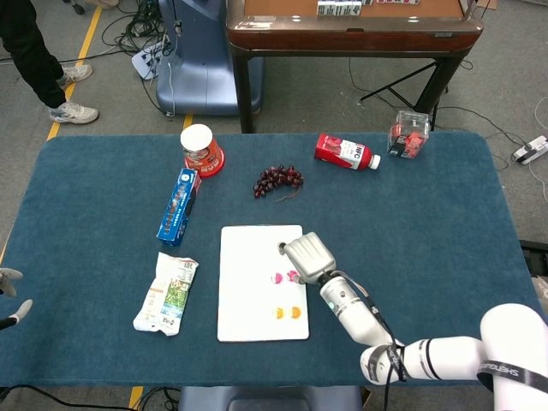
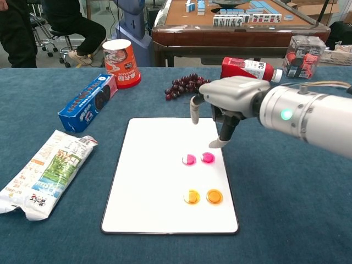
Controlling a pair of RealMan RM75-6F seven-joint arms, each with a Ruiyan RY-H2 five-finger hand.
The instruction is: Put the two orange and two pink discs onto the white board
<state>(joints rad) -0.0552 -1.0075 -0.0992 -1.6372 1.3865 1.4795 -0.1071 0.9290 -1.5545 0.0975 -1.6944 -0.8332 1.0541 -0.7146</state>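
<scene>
Two pink discs (image 2: 189, 159) (image 2: 207, 158) lie side by side on the white board (image 2: 148, 181), with two orange discs (image 2: 191, 196) (image 2: 214, 196) just nearer to me. In the head view the pink discs (image 1: 277, 277) and orange discs (image 1: 287, 312) show on the board (image 1: 248, 282). My right hand (image 2: 223, 104) (image 1: 306, 255) hovers above the board's far right part, open, fingers pointing down, holding nothing. My left hand (image 1: 10, 300) shows only as fingertips at the left edge of the head view.
A blue box (image 2: 88, 102), a snack bag (image 2: 47, 170), a red cup (image 2: 121, 62), grapes (image 2: 187, 85), a red bottle (image 2: 247, 70) and a clear box (image 2: 304, 55) lie around the board. A wooden table (image 2: 236, 27) stands behind.
</scene>
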